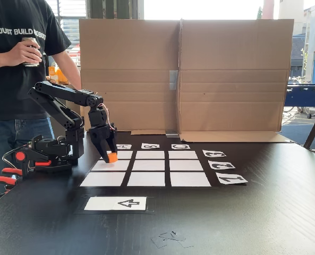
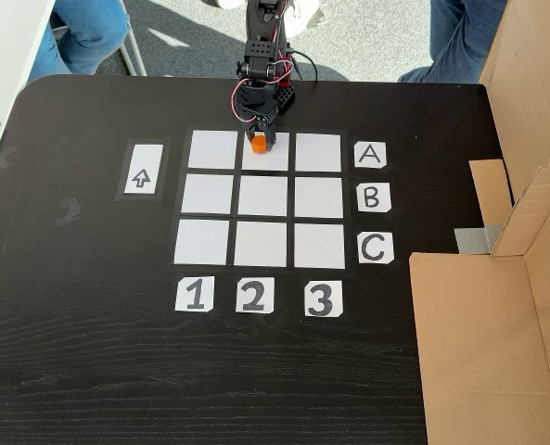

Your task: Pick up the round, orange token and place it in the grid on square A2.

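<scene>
My gripper pinches the token, one finger on each side of it. In the side-on fixed view it hangs nose-down at the left edge of the grid, with the token low over the white cells; I cannot tell whether it touches the paper or sits just above it. In the top-down fixed view my gripper reaches in from the top edge of the picture, and the token lies over square A2, the middle cell of the row beside the A card and in line with the 2 card. The token sits in the part of that cell nearest my base, close to its top edge in that view.

The grid lies on a black table. The arrow card lies just left of the grid in the top-down view; in the side-on view the same card lies in front of it. A cardboard screen stands behind the grid. A person in a black shirt stands behind my base and holds a can in one hand.
</scene>
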Motion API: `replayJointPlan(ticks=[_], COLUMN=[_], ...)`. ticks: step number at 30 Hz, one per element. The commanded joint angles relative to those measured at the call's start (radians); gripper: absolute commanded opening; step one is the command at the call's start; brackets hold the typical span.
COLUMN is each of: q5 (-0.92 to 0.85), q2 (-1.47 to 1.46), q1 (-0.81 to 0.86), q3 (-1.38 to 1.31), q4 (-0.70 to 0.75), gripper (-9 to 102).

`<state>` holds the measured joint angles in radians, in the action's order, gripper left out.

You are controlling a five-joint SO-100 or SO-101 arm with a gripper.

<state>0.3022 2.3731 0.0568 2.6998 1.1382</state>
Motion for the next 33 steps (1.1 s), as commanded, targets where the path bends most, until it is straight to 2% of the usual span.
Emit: replayJointPlan(ticks=[1,4,7,8,14,20,27,33], q5=[-0.003,-0.006,-0.003,-0.003,0.003,0.169,0.334,0.523], q2=[-0.008,-0.008,-0.006,-0.003,0.002,0.023,0.043,0.072], q1=[0.012,0.014,0.017,0.017,0.018,0.037,0.11,0.201], q3=[0.015,0.035,0.057,0.061,0.052,-0.029,-0.216,-0.405], q4=[-0.043,-0.063,-0.063,-0.063,-0.074,-0.149,-0.183,-0.295], gripper=[6,13,36,40,42,51,52,53])
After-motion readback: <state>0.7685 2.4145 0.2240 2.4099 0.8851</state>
